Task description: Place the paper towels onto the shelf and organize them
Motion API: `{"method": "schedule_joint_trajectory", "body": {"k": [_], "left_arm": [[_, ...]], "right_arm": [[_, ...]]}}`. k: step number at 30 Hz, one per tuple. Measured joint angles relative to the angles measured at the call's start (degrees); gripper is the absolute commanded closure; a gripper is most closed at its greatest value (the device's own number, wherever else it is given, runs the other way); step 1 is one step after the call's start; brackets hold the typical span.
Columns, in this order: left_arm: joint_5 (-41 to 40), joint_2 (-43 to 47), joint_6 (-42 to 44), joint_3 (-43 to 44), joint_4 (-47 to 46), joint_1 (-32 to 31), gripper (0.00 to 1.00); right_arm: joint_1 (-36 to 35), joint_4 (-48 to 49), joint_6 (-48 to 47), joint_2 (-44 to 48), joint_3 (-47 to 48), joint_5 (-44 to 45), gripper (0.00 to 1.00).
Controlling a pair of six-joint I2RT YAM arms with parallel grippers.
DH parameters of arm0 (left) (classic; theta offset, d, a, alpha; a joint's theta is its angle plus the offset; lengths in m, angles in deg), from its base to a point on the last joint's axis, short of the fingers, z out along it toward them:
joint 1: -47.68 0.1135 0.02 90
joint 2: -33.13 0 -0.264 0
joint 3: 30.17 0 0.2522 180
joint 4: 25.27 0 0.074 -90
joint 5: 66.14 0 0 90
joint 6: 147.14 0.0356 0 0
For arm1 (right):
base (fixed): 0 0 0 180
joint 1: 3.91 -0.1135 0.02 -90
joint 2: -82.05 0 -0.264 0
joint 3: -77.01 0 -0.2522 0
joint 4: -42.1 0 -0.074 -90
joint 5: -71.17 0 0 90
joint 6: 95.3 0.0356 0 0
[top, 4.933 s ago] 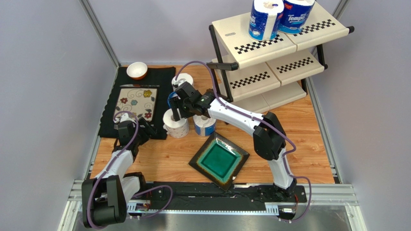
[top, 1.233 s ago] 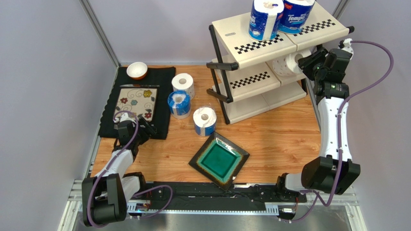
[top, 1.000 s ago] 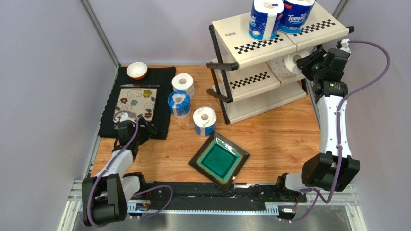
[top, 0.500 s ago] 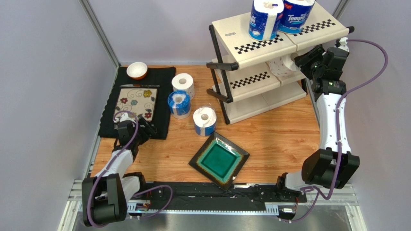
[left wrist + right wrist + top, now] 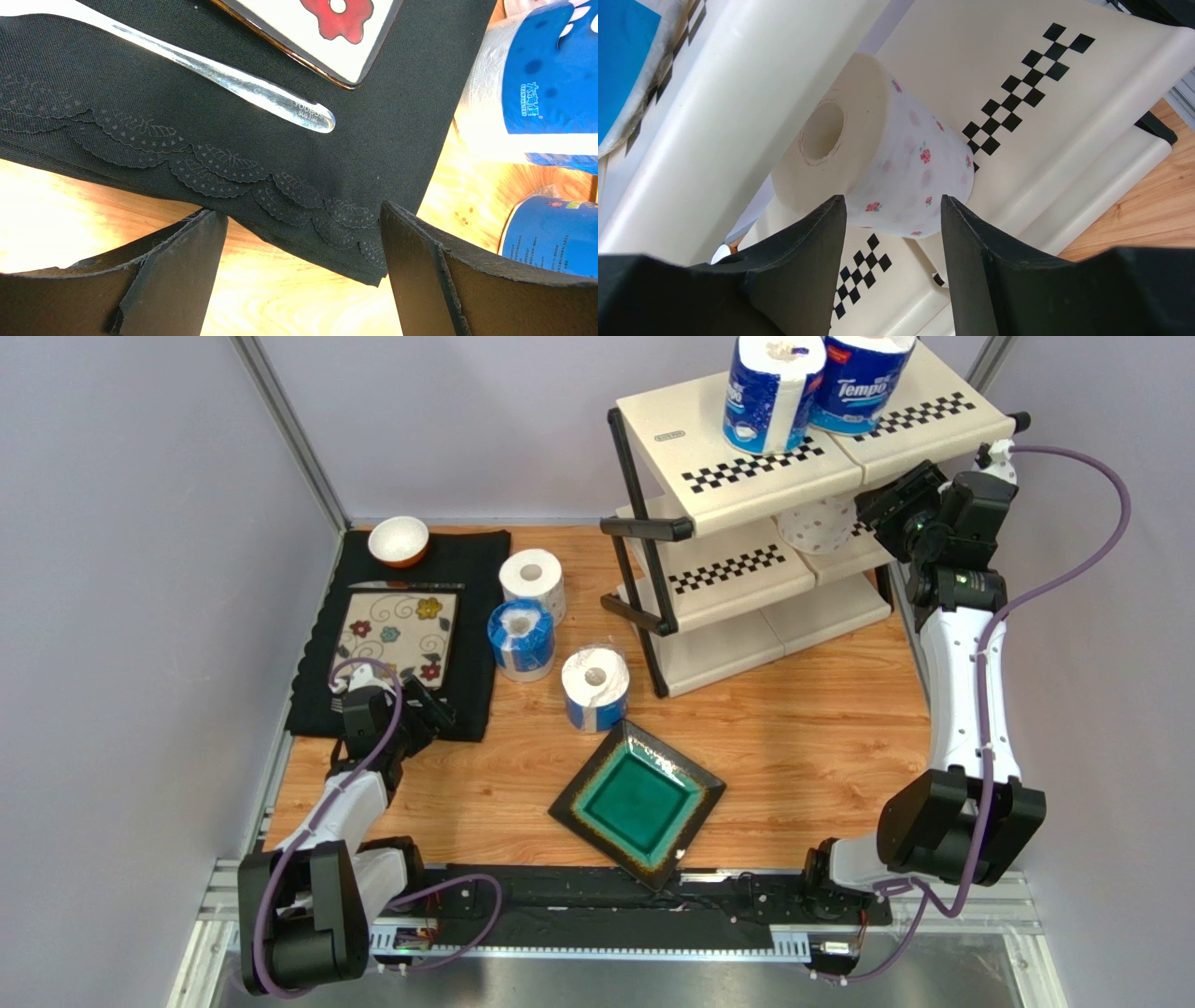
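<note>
The shelf [image 5: 687, 423] stands at the back right with two Tempo paper towels [image 5: 774, 385] [image 5: 859, 378] on its top tier. A white roll with red flower print [image 5: 822, 525] stands upright on the middle tier; it also shows in the right wrist view [image 5: 878, 154] against the shelf panel [image 5: 1032, 91]. My right gripper [image 5: 905, 494] [image 5: 892, 210] is open, its fingertips just short of that roll. Three rolls stand on the table: plain white [image 5: 533, 581], blue-wrapped [image 5: 521, 639], blue-and-white [image 5: 595, 688]. My left gripper [image 5: 400, 714] [image 5: 302, 217] is open and empty over the placemat's edge.
A black floral placemat [image 5: 470, 567] lies at the left with a patterned plate [image 5: 400, 633], a fork [image 5: 231, 77] and a small white bowl [image 5: 399, 541]. A green square dish [image 5: 636, 801] lies at the front middle. Two blue rolls [image 5: 540, 77] [image 5: 554, 234] show beside the left gripper.
My right arm has carried the flower-print roll from the table to the shelf's middle tier, pushed it in and let it go. The left arm has not moved.
</note>
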Motion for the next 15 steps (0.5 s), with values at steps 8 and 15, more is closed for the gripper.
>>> {"method": "schedule_joint_trajectory", "body": {"k": [8, 15], "left_arm": [[0.0, 0.0, 0.0, 0.0, -0.02, 0.0, 0.11], [0.0, 0.02, 0.0, -0.02, 0.0, 0.0, 0.11]], "right_arm": [[0.0, 0.17, 0.04, 0.0, -0.04, -0.02, 0.44], [0.0, 0.81, 0.76, 3.08, -3.08, 0.28, 0.44]]}}
